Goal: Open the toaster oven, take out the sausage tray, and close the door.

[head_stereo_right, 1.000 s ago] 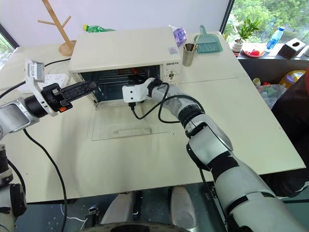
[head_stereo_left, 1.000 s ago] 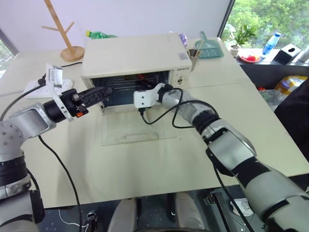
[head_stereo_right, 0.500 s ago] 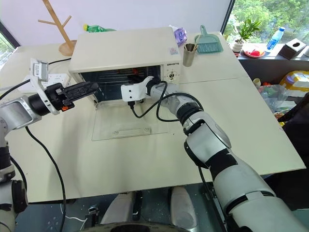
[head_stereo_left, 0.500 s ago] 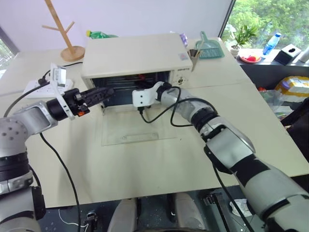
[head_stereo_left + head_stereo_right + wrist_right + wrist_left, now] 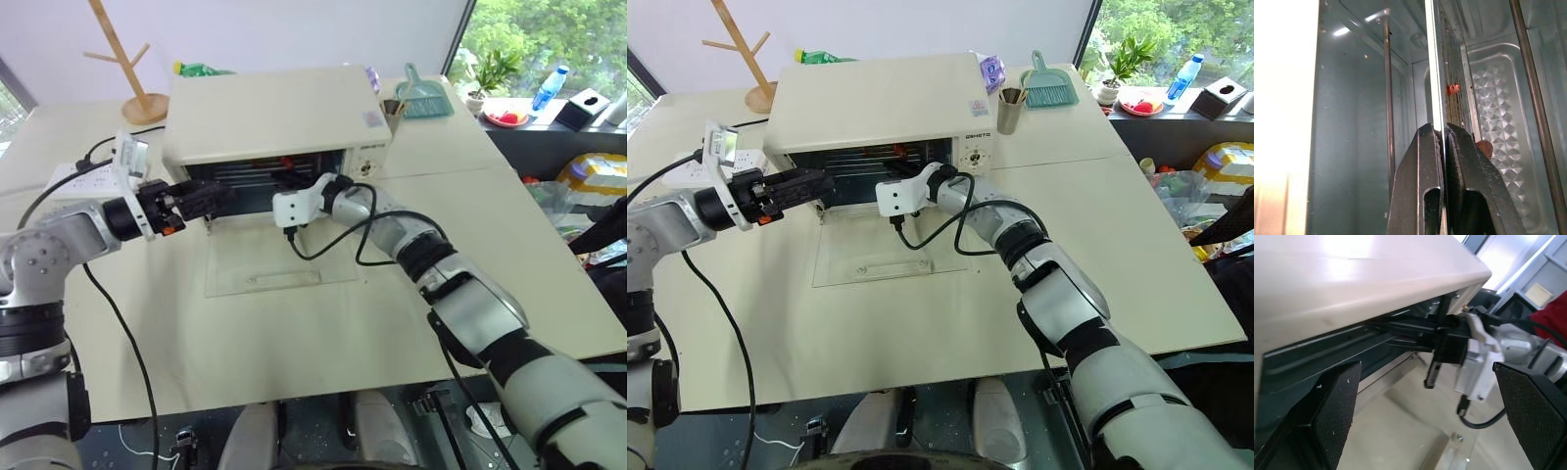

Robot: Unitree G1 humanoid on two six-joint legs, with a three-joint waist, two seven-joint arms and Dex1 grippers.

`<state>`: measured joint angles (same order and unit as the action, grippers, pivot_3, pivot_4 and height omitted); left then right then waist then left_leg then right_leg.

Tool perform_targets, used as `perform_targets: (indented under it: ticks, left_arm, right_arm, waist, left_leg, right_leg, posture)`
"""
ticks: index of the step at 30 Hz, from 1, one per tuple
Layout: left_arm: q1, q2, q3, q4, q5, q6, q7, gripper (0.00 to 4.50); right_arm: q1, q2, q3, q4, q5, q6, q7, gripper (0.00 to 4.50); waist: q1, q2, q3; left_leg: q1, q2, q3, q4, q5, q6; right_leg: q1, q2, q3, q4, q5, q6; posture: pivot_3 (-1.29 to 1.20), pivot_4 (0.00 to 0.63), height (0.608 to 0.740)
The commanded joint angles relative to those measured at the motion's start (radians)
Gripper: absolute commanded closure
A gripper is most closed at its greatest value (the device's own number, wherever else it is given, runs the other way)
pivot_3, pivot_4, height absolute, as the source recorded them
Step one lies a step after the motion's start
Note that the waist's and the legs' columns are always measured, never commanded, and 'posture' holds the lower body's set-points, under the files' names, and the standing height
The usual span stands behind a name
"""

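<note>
Jaws of the right gripper (image 5: 1442,147) pinch the thin shiny rim of the sausage tray (image 5: 1440,83); left gripper (image 5: 1425,426) gapes wide, empty.

Two head-mounted views look forward and down from above onto the toaster oven (image 5: 269,122) and its lowered door (image 5: 276,257), sharing nearly the same scene from slightly offset positions. The left wrist camera sits close outside the oven's open mouth, facing across it toward the right gripper (image 5: 1442,340). The right wrist camera is nearest, looking along its fingers into the cavity at the sausage tray (image 5: 1437,98).
</note>
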<state>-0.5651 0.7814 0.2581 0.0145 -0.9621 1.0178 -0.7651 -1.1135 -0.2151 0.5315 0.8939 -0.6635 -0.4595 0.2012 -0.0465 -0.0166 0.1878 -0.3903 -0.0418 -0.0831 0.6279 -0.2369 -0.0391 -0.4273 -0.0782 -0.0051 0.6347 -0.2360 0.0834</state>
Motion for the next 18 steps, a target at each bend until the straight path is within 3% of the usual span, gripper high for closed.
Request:
perform_targets:
  ticks: [1, 18]
  left_arm:
    - [-0.036, 0.019, 0.011, 0.015, 0.031, -0.030, -0.036, 0.00]
    - [-0.170, 0.001, -0.005, 0.159, 0.144, -0.059, -0.098, 0.00]
  right_arm:
    - [0.003, 0.006, -0.031, -0.099, 0.031, 0.009, 0.005, 4.48]
    - [-0.025, 0.022, -0.008, -0.065, 0.002, -0.003, -0.027, 4.48]
  waist:
    - [-0.001, 0.000, 0.000]
    - [0.000, 0.000, 0.000]
  left_leg:
    - [0.000, 0.000, 0.000, 0.000, 0.000, 0.000]
    - [0.000, 0.000, 0.000, 0.000, 0.000, 0.000]
  right_leg:
    - [0.000, 0.000, 0.000, 0.000, 0.000, 0.000]
    - [-0.001, 0.000, 0.000, 0.001, 0.000, 0.000]
  posture:
    - [0.00, 0.150, 0.740]
    - [0.00, 0.150, 0.740]
